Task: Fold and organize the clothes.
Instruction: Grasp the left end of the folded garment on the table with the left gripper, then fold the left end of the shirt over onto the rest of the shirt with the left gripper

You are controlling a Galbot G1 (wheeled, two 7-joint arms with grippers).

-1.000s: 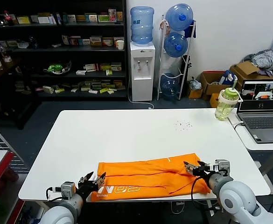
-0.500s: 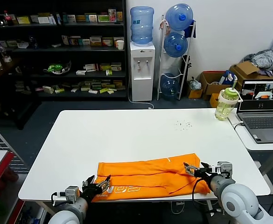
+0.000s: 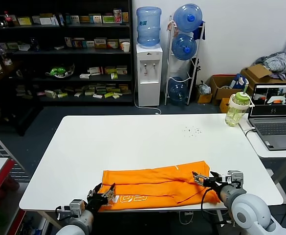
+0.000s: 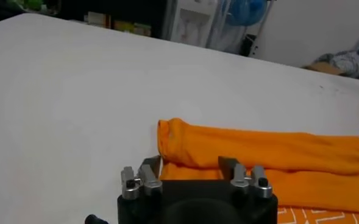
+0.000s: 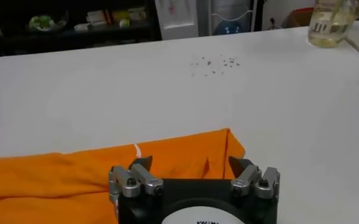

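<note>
- While the orange T-shirt lies in a long folded strip along the near edge of the white table, both arms sit low at that same edge.
- On the left, the left gripper has its fingers spread apart. It is right at the shirt's left end, just above the cloth, and it is not pinching anything.
- From the left wrist view, the folded left end of the shirt shows between the two spread fingers.
- White letters show on the near part of the shirt, close to the left gripper.
- At the shirt's right end, the right gripper also has its fingers spread, with the orange cloth right under them. I cannot tell if they touch it.
- Farther right, at the far right corner of the table, stands a green bottle.
- A laptop sits on a second table just to the right.
</note>
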